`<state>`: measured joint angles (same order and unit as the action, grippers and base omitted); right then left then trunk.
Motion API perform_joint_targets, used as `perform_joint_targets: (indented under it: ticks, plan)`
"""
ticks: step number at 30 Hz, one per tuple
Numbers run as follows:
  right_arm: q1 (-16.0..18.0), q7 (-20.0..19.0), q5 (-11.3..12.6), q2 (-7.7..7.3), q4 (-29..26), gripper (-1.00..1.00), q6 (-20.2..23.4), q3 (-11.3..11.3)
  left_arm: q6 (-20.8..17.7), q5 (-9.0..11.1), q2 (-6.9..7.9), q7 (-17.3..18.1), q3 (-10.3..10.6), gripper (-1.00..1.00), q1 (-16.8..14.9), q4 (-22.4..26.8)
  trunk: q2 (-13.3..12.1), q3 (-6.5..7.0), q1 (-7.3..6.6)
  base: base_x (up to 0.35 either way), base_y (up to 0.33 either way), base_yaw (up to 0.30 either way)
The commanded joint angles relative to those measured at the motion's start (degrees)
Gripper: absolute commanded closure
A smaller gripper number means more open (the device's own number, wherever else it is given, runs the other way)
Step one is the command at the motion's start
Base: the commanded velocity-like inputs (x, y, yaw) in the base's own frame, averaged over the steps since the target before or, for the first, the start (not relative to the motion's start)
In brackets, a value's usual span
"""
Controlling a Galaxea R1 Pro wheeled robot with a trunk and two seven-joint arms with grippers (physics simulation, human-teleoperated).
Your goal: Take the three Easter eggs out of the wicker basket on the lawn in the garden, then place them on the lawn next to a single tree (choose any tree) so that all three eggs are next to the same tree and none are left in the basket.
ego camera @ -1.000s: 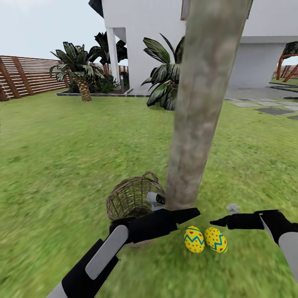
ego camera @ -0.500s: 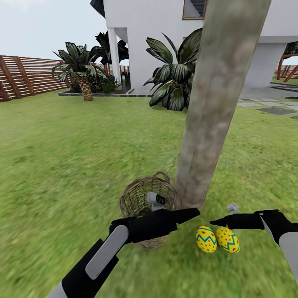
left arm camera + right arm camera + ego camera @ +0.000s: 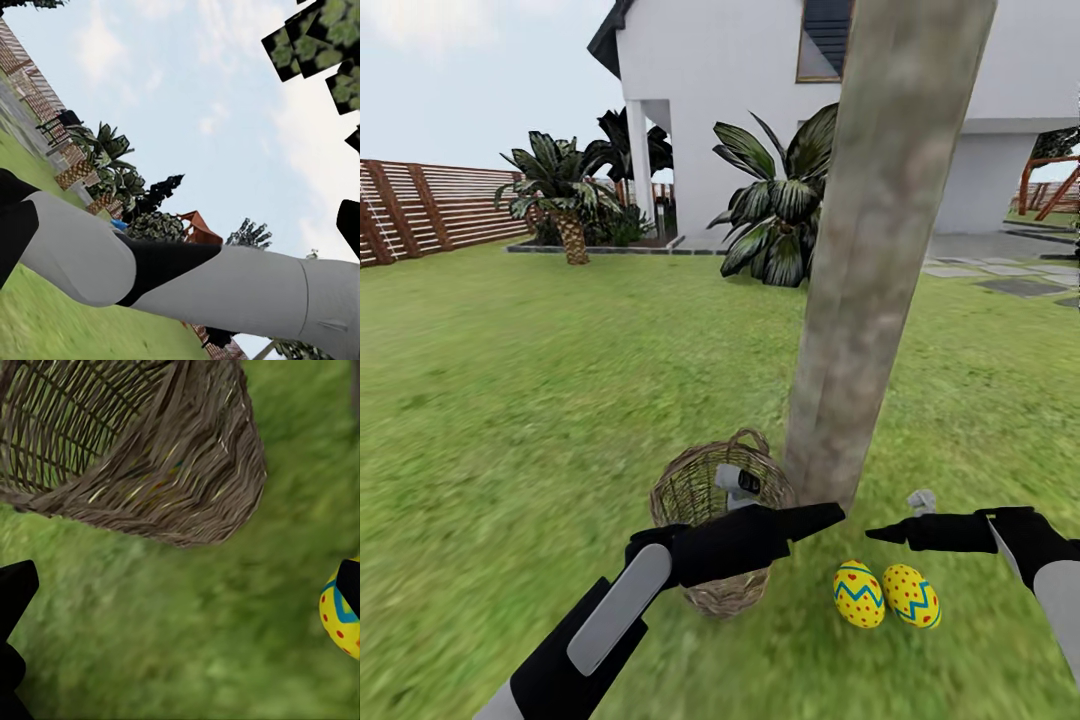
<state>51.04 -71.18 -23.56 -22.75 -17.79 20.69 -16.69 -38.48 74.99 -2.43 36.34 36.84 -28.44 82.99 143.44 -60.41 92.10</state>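
The lawn (image 3: 510, 400) is spread wide and green across the garden, and a white house (image 3: 730, 90) and a brown wooden fence (image 3: 430, 205) are seen far behind it. The tree (image 3: 880, 250) is stood up in the middle of the head view, with a thick grey-brown trunk. The wicker basket (image 3: 705, 485) is set on the grass just beside the foot of the trunk, on the left side of it. Part of the basket is hidden by the left arm.

Two Easter eggs (image 3: 885, 594) are laid on the grass near the foot of the tree, touching each other. In the right wrist view, the basket (image 3: 150, 457) is seen close by, and one egg (image 3: 339, 619) is seen at the edge of the picture. A third egg cannot be made out.

The left gripper (image 3: 815, 517) is held above the basket's near side, and it cannot be told if it is open or closed. The right gripper (image 3: 885, 533) is held above the eggs. Its fingers (image 3: 15, 592) are spread wide apart, and nothing is held between them.
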Motion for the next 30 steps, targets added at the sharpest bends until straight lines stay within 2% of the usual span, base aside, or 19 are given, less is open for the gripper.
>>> perform_joint_targets:
  ticks: [1,6,9,11,17,25,30]
  plan:
    - [0.03,-0.3,-0.43,0.05,-0.05,-1.0,0.58,-0.47,-0.38,0.43,0.02,-0.04,0.0,-1.0,-0.04,-0.02,0.0,0.18,-0.03,0.0,0.0,0.0]
    - [0.03,-0.27,-0.43,0.0,-0.05,-1.0,0.58,-0.47,-2.16,0.57,-0.14,-0.11,-0.01,-1.0,-0.11,-0.02,-0.06,1.28,-0.16,0.0,0.0,0.0]
    - [0.03,-0.27,-0.43,0.01,-0.05,-1.0,0.58,-0.46,-4.29,0.66,0.02,0.09,-1.18,-1.0,-0.06,-0.1,-0.1,1.95,-0.24,-0.01,0.014,0.0]
    - [0.03,-0.27,-0.43,0.03,-0.05,-1.0,0.58,-0.46,-4.64,0.68,0.09,0.22,-2.13,-1.0,-0.04,-0.11,-0.13,2.39,-0.29,-0.129,0.147,0.0]
    - [0.03,-0.21,-0.43,0.07,-0.05,-1.0,0.58,-0.45,-4.6,0.7,0.2,0.47,-2.57,-1.0,0.0,-0.11,-0.51,3.69,-0.6,-0.198,0.201,0.0]
    - [0.03,-0.06,-0.43,0.1,-0.05,-1.0,0.58,-0.45,-4.57,0.68,0.16,0.66,-2.73,-1.0,0.05,-0.24,-0.51,3.69,-0.6,-0.031,0.041,0.0]
    - [0.03,-0.12,-0.43,0.08,-0.05,-1.0,0.58,-0.46,-4.64,0.68,0.16,0.67,-2.81,-1.0,0.05,-0.33,-0.51,3.69,-0.6,-0.001,0.254,0.0]
